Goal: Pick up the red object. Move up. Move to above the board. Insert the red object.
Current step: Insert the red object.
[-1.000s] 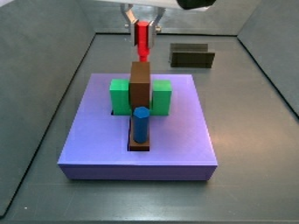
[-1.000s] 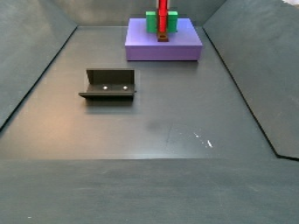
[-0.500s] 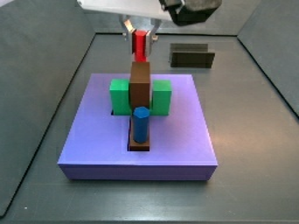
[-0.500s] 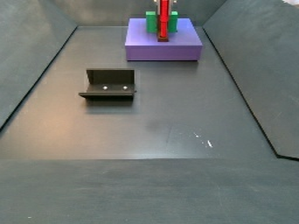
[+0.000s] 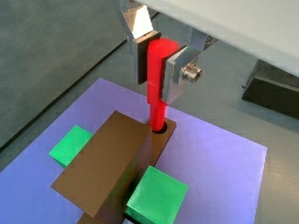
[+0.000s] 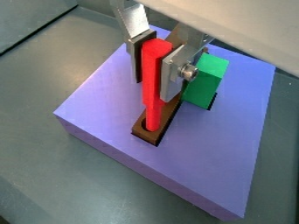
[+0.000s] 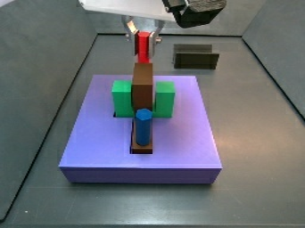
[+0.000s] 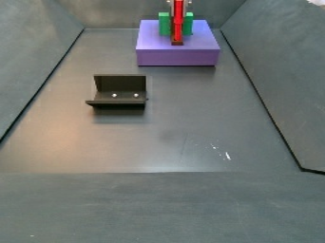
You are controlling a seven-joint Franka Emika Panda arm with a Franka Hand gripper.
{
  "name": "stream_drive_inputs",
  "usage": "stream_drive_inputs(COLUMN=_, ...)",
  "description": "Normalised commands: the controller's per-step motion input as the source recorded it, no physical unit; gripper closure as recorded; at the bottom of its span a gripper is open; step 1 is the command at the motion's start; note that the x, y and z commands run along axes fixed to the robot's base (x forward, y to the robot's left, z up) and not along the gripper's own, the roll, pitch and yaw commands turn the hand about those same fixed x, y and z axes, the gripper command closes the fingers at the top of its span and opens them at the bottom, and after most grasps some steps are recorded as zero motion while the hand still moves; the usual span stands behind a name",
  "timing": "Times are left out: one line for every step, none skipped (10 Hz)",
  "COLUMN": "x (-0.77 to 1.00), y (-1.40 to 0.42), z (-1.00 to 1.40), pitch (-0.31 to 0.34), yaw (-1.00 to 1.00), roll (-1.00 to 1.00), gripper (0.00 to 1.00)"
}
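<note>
My gripper (image 5: 159,66) is shut on the red object (image 5: 156,96), a thin red peg held upright between the silver fingers (image 5: 177,72). Its lower tip is just over a hole at one end of the brown board (image 5: 111,171). A wrist view shows the peg (image 6: 155,83) held just over the board's low strip (image 6: 162,131), gripper (image 6: 156,66) round its upper half. In a side view the gripper (image 7: 144,37) holds the peg (image 7: 144,46) behind the board's tall block (image 7: 143,85). It also shows at the far end in a side view (image 8: 180,9).
The board lies on a purple platform (image 7: 179,142) between green blocks (image 7: 123,98). A blue peg (image 7: 142,125) stands in the board's near strip. The fixture (image 7: 195,57) stands on the grey floor beyond the platform; it also shows in a side view (image 8: 118,91). Grey walls enclose the floor.
The gripper has come down a little with the red peg, bringing its tip close to the board. Over the last half second it has barely moved.
</note>
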Motion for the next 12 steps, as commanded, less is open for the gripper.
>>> stream_drive_inputs(x=0.11, y=0.00, z=-0.07, pitch=0.000, yaw=0.00, roll=0.05, gripper=1.00)
stream_drive_inputs(x=0.07, y=0.00, z=-0.06, pitch=0.000, yaw=0.00, roll=0.06, gripper=1.00)
stream_drive_inputs(x=0.01, y=0.00, z=-0.09, pitch=0.000, yaw=0.00, roll=0.05, gripper=1.00)
stream_drive_inputs(x=0.00, y=0.00, z=-0.13, pitch=0.000, yaw=0.00, roll=0.02, gripper=1.00)
stream_drive_inputs(x=0.00, y=0.00, z=-0.17, pitch=0.000, yaw=0.00, roll=0.02, gripper=1.00)
stream_drive_inputs(x=0.00, y=0.00, z=-0.27, pitch=0.000, yaw=0.00, roll=0.00, gripper=1.00)
stream_drive_inputs(x=0.06, y=0.00, z=-0.31, pitch=0.000, yaw=0.00, roll=0.00, gripper=1.00)
stream_drive_inputs(x=0.12, y=0.00, z=-0.36, pitch=0.000, yaw=0.00, roll=0.00, gripper=1.00)
stream_drive_inputs(x=0.10, y=0.00, z=-0.38, pitch=0.000, yaw=0.00, roll=0.00, gripper=1.00)
stream_drive_inputs(x=0.15, y=0.00, z=-0.33, pitch=0.000, yaw=0.00, roll=0.01, gripper=1.00)
stream_drive_inputs(x=0.16, y=0.00, z=-0.30, pitch=0.000, yaw=-0.01, roll=0.05, gripper=1.00)
stream_drive_inputs(x=0.04, y=0.00, z=-0.32, pitch=0.000, yaw=-0.01, roll=0.05, gripper=1.00)
